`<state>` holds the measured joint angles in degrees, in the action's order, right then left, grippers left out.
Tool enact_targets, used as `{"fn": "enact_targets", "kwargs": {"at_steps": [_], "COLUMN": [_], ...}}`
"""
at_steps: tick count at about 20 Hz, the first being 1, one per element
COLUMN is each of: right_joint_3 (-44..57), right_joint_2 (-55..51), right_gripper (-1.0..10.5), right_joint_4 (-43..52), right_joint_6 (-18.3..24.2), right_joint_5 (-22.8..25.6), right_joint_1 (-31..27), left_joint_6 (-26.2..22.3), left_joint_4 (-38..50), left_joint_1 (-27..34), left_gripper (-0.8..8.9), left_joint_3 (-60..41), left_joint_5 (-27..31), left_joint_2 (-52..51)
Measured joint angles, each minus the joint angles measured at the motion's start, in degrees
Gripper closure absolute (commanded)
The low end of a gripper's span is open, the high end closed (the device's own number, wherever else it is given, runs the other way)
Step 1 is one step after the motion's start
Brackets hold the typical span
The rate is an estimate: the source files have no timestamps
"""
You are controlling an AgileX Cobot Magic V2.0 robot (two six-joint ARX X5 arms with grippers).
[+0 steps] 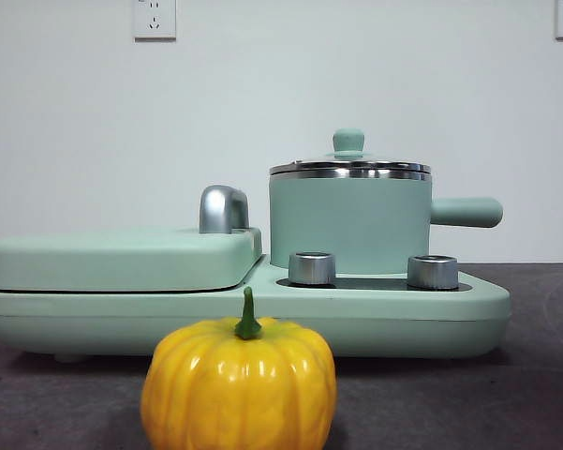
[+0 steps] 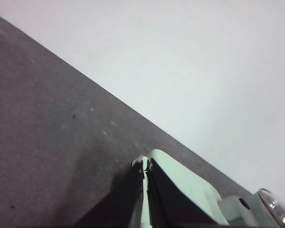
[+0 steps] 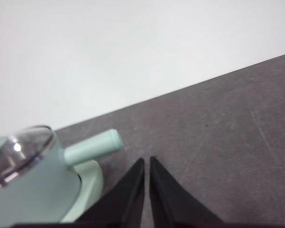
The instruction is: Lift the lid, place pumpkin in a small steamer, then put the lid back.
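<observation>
Pumpkin [image 1: 239, 386] sits on bench [image 1: 534, 394] at lower centre of frame, lid [image 1: 349, 161] on small steamer [image 1: 348, 223] at centre right, left hand [image 2: 145, 167] and right hand [image 3: 146, 164] both narrow, empty.

A wide mint-green appliance base [image 1: 244, 309] sits on the dark grey surface [image 1: 543, 394], with a flat hinged cover [image 1: 122, 258], chrome handle [image 1: 223, 209] and two silver knobs [image 1: 312, 268]. Two wall sockets [image 1: 155, 19] show on the white wall [image 1: 75, 122].
</observation>
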<state>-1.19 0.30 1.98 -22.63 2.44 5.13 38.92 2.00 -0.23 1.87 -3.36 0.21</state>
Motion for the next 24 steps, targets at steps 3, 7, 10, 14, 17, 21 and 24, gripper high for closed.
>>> {"fn": "enact_targets", "kwargs": {"at_steps": [3, 7, 10, 14, 17, 21, 24], "right_joint_3": [-2.4, -9.6, -15.58, -23.06, -28.09, -33.83, -36.85], "right_joint_2": [0.07, 0.31, 1.9, 6.23, 9.14, 12.79, 15.8], "right_gripper": [9.3, 9.3, 9.3, 9.3, 9.3, 9.3, 9.3], "right_joint_4": [-0.52, -3.17, -7.93, -14.47, -17.27, -20.13, -22.29], "right_joint_6": [-0.98, -1.66, -1.6, 0.7, 3.56, 7.69, 10.91], "right_joint_5": [-1.29, -2.45, -2.49, -3.93, -4.07, -4.39, -6.38], "right_joint_1": [0.0, 0.0, 0.0, 0.0, 0.0, 0.0, 0.0], "left_joint_6": [1.03, 1.25, 1.07, -1.99, -6.21, -12.35, -16.48], "left_joint_4": [0.0, -1.51, -4.28, -9.84, -13.99, -17.46, -19.23], "left_joint_1": [0.0, 0.0, 0.02, 0.0, 0.0, 0.0, 0.0], "left_gripper": [8.03, 8.03, 8.03, 8.03, 8.03, 8.03, 8.03], "left_joint_3": [0.22, 3.89, 9.01, 16.46, 22.49, 30.12, 34.6], "left_joint_5": [-0.11, -1.7, -2.51, -2.99, -3.02, -4.68, -7.72], "left_joint_2": [0.0, 0.24, 1.09, 4.0, 7.08, 12.0, 16.37]}}
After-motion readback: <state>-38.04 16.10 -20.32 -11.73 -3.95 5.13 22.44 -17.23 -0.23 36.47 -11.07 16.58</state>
